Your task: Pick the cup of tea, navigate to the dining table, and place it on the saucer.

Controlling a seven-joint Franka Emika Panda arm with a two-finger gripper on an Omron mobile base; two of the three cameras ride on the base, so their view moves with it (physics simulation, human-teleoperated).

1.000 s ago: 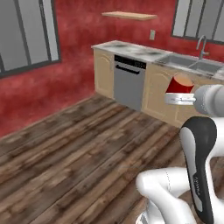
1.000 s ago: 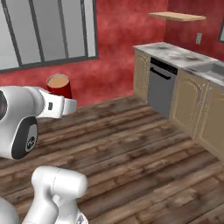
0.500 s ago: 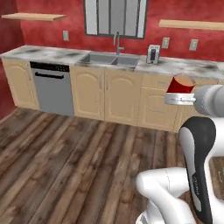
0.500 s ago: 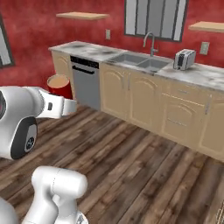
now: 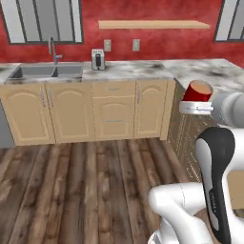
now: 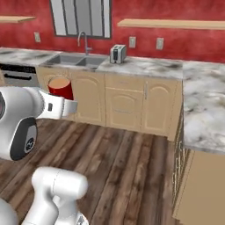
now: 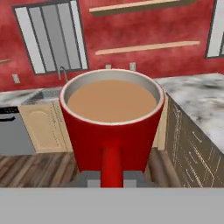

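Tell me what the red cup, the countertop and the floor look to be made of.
Cup of tea: probably glazed ceramic or plastic; smooth, even red wall, pale inner rim. Countertop: looks like polished marble; white with grey veining. Floor: dark wood planks, judging by the grain and board seams. It is a render, so these are looks only.

The cup of tea [image 7: 111, 124], a small red mug filled nearly to its pale rim with light tan liquid, is held upright in front of the claw [image 7: 111, 178], its handle facing back toward the claw, carried high over the wooden floor.
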